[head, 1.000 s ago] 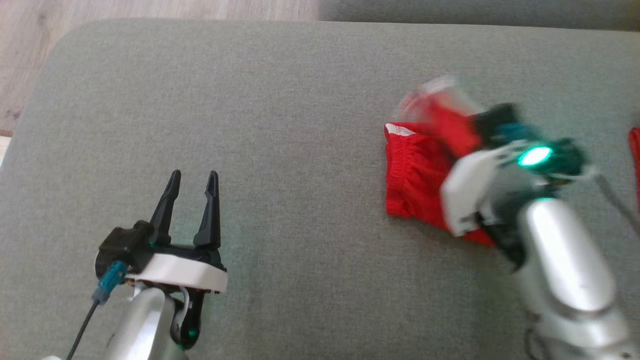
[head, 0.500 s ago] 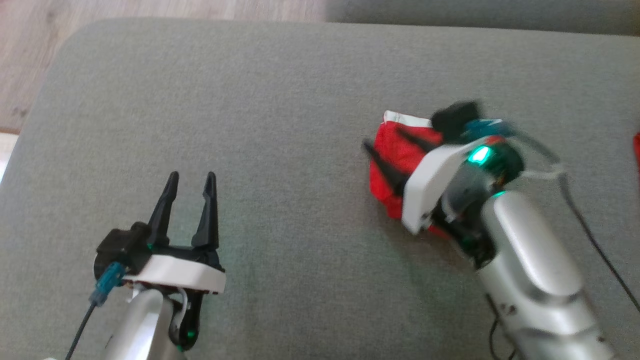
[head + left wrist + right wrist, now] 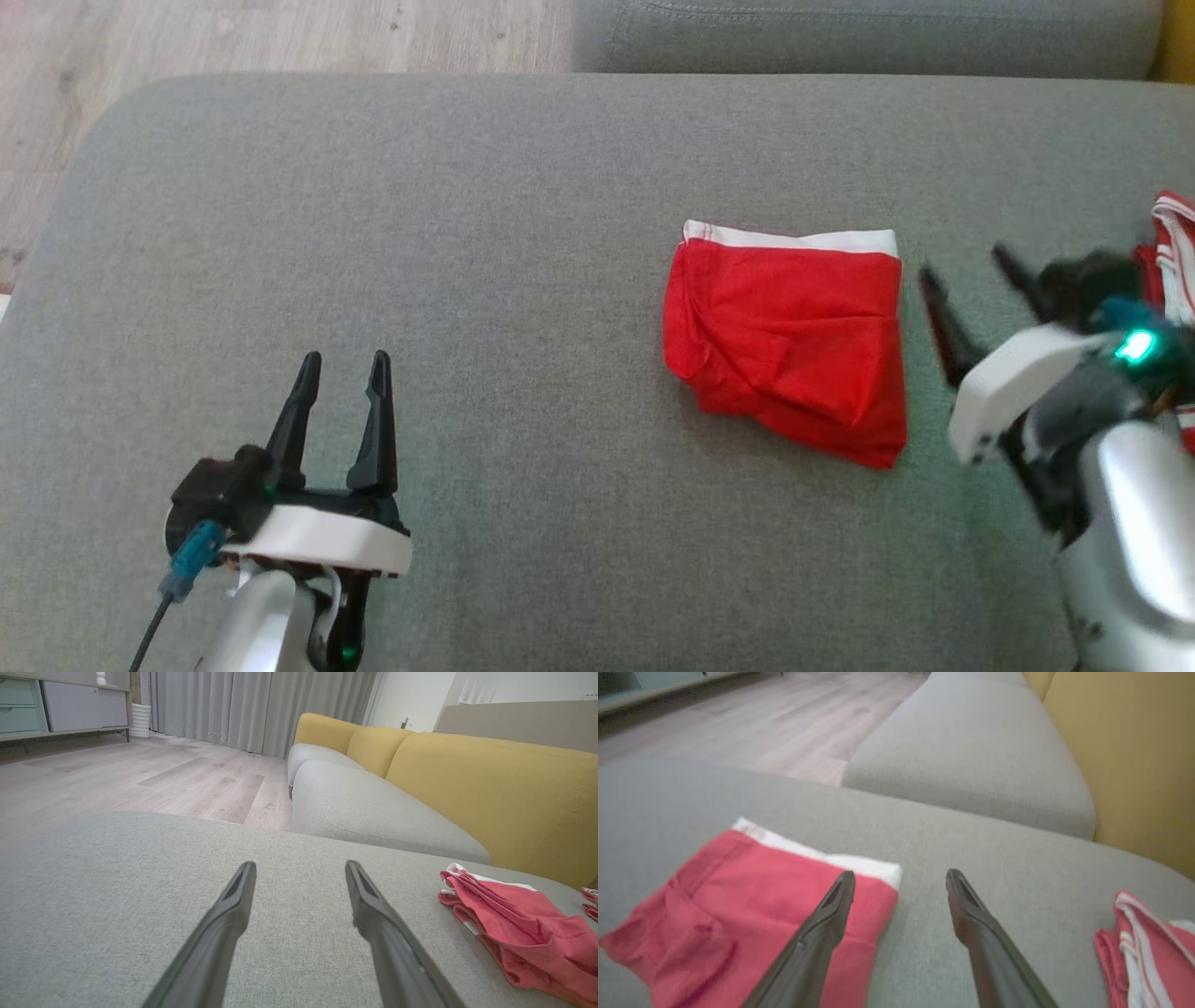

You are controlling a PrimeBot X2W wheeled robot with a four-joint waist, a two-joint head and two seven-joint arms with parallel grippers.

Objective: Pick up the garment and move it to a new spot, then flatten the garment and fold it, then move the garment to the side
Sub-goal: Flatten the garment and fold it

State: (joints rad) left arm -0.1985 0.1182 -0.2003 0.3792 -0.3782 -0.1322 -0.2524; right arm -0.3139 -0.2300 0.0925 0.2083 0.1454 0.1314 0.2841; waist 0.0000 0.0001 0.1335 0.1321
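The garment point(image 3: 789, 341) is a red pair of shorts with a white waistband, lying folded on the grey cushion point(image 3: 523, 233) right of centre. My right gripper point(image 3: 966, 266) stands open just right of it, off the cloth, with nothing between its fingers. In the right wrist view the garment point(image 3: 742, 905) lies at lower left, under the left finger, and the right gripper point(image 3: 899, 879) is open. Far to the left, my left gripper point(image 3: 341, 359) rests open and empty. The left wrist view shows the left gripper point(image 3: 299, 868) open, with the garment point(image 3: 518, 924) at the right.
A second red cloth with white stripes point(image 3: 1172, 252) lies at the cushion's right edge, also seen as the striped cloth point(image 3: 1143, 947). A yellow sofa back point(image 3: 495, 784) and another grey seat point(image 3: 369, 812) lie beyond. Wooden floor point(image 3: 280, 37) borders the cushion's far left.
My right gripper has opened, let go of the garment and drawn back to the right. The garment now lies folded and flat. The head camera has shifted slightly.
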